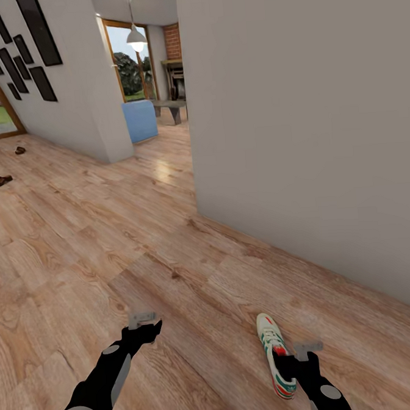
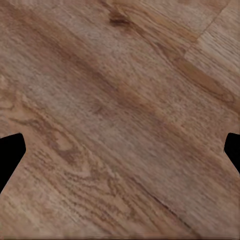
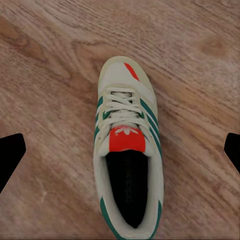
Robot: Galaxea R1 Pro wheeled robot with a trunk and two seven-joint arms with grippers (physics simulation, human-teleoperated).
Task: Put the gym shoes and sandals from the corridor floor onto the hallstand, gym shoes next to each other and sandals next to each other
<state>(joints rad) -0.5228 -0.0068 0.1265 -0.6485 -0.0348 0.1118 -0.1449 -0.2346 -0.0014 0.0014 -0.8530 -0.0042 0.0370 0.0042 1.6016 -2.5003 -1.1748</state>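
Floor (image 1: 110, 248) of pale brown planks, grained and knotted, stretching from the foreground back to a doorway; grey wall (image 1: 310, 130) along the right side. Far off near the left edge, two sandals (image 1: 1, 180), small and dark brown, lying apart from each other on the planks, well away from both arms. Close in, one shoe (image 1: 275, 353) flat on the floor, upright on its sole, just off the wall's foot.

Right gripper (image 1: 299, 360) hanging directly over that shoe's heel end, much the nearer arm; left gripper (image 1: 146, 327) well to the side over bare boards. In the right wrist view, shoe (image 3: 126, 160) centred between the two dark fingertips (image 3: 10, 155), long axis running across the line that joins them, toe pointing away from the robot. Fingers spread wide on either side, released, touching nothing. Left fingertips (image 2: 10, 152) likewise parted over plain wood, holding nothing.

Cream upper, green side stripes, white laces, red-orange tongue patch and a small red flash at the toe; dark opening toward the heel. Probably a straight descent next, jaws closing across the shoe's narrow width near the collar, judging by the alignment. Hallstand not to be placed from here
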